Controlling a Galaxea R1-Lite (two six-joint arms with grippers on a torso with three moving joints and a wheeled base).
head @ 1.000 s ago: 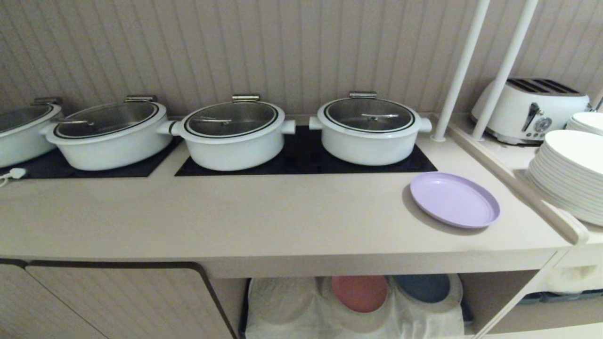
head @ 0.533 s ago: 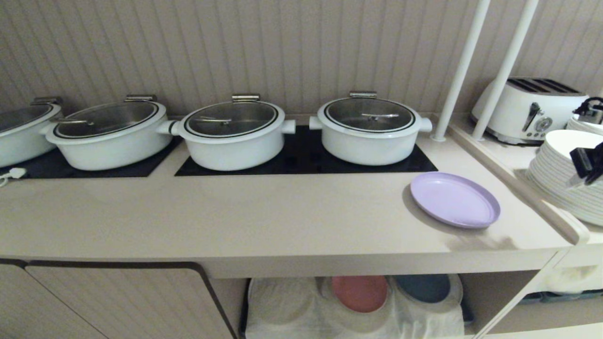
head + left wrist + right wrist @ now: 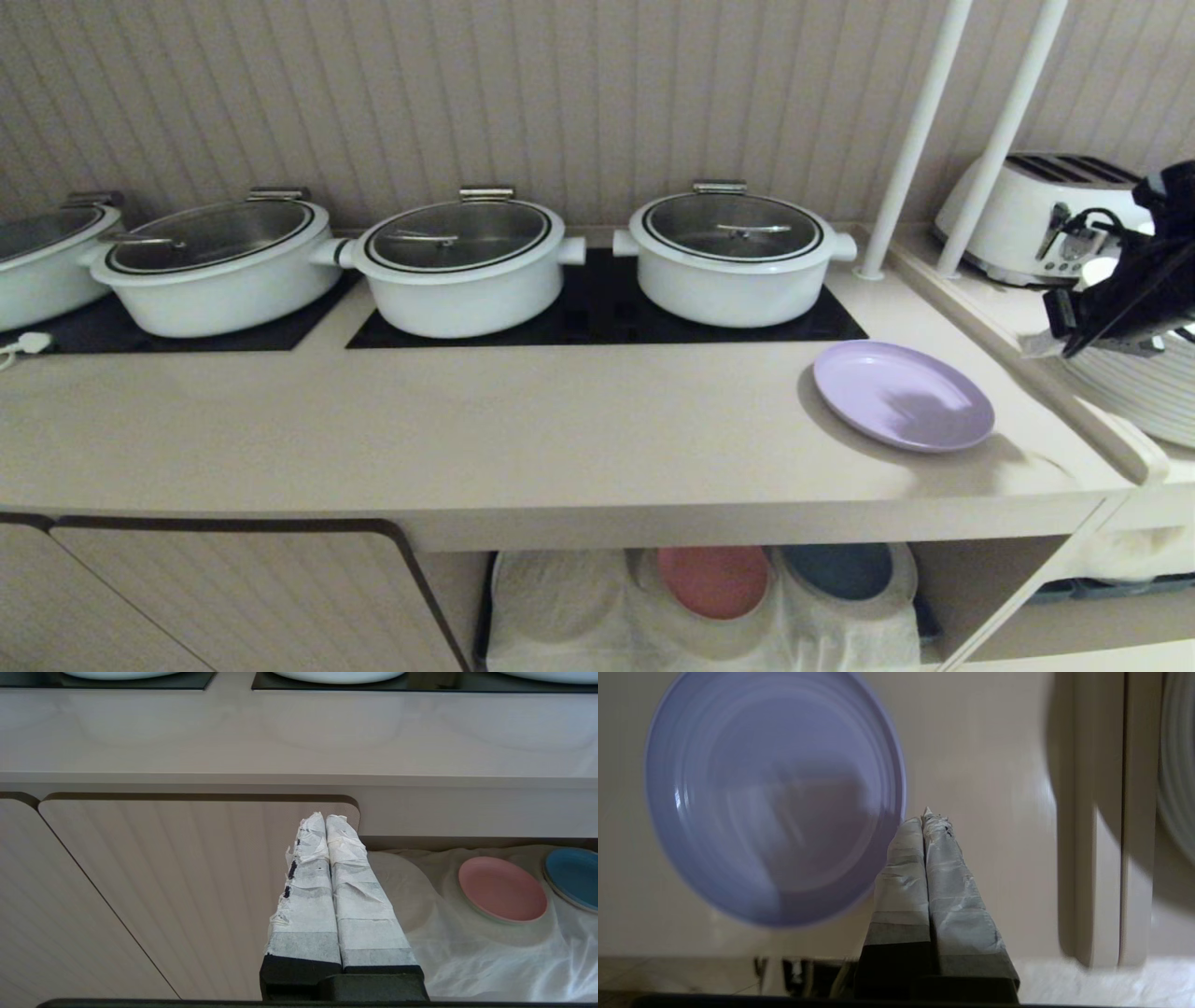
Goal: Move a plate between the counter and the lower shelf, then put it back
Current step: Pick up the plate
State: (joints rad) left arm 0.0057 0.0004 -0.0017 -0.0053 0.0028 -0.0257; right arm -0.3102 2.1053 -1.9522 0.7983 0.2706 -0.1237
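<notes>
A kitchen serving area, like a buffet line.

Four white lidded pots (image 3: 730,257) stand in a row on black cooktop panels (image 3: 597,313) set into a long beige counter (image 3: 467,420), well to the left of the right claw (image 3: 1050,343). Just under that claw sits a tall stack of white plates (image 3: 1144,392), with a white toaster (image 3: 1036,219) behind it. Ribbed wall panelling (image 3: 467,93) backs everything, with matching cabinet doors (image 3: 233,597) under the counter.

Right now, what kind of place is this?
Probably a buffet or catering kitchen: lidded white pots in a row on the counter with inset cooktops, a stack of white plates, and a toaster on the side ledge.
</notes>
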